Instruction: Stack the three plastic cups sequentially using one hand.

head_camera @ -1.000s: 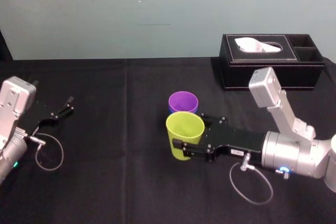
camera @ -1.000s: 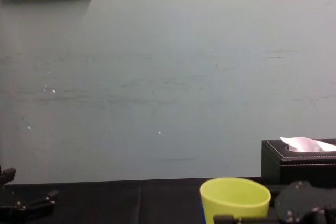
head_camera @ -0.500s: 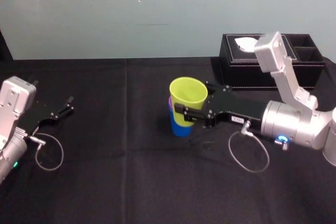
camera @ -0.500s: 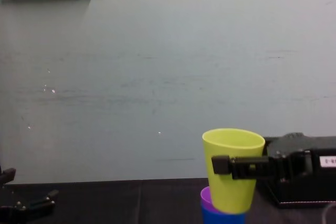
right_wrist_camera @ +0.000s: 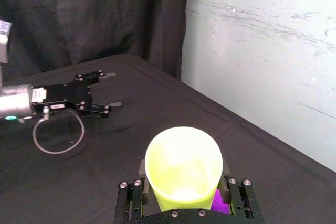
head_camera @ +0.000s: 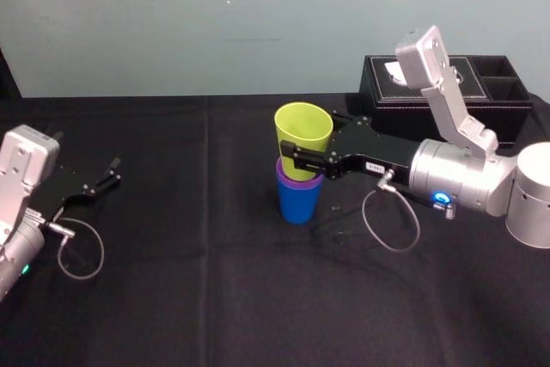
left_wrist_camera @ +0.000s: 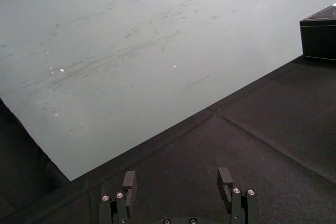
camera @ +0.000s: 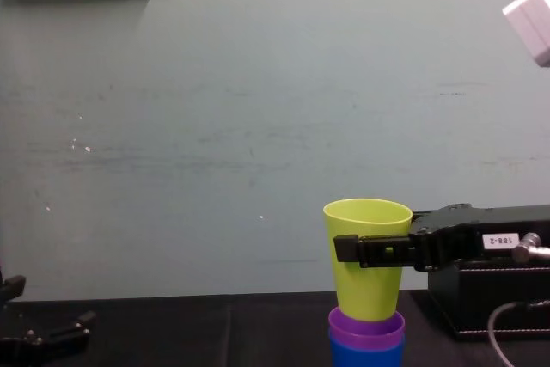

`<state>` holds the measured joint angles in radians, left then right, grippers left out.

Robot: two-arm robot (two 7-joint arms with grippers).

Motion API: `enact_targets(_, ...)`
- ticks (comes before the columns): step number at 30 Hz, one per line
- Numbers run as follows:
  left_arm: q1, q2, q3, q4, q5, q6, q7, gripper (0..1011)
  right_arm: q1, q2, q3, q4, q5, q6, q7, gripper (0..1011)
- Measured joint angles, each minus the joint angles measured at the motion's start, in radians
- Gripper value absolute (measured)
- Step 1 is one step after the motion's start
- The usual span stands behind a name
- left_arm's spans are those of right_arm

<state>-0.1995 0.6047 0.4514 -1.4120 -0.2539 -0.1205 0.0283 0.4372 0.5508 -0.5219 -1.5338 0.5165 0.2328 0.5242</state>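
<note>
Chest view: right gripper clamps the upright yellow-green cup, base at the rim of the purple cup nested in the blue cup straight below, while left gripper idles, fingers spread, far left of the purple cup.

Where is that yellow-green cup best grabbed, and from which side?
Grip the yellow-green cup on its upper wall, from the side, as the right gripper does: it stands upright with its base in the purple cup, so only that band is free.

The right gripper clamps the yellow-green cup over the purple cup nested in the blue cup.
</note>
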Motion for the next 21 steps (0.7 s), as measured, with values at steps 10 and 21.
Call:
enact_targets(10, 0.0, 0.0, 0.0, 0.0, 0.0, 0.0, 0.0, 1011, 0.041, -0.035, -0.007, 0.073, -0.007, 0.008, -0.002, 735)
enact_targets(21, 0.0, 0.0, 0.0, 0.0, 0.0, 0.0, 0.0, 1011, 0.057, -0.051, -0.012, 0.103, -0.014, 0.011, 0.0, 735)
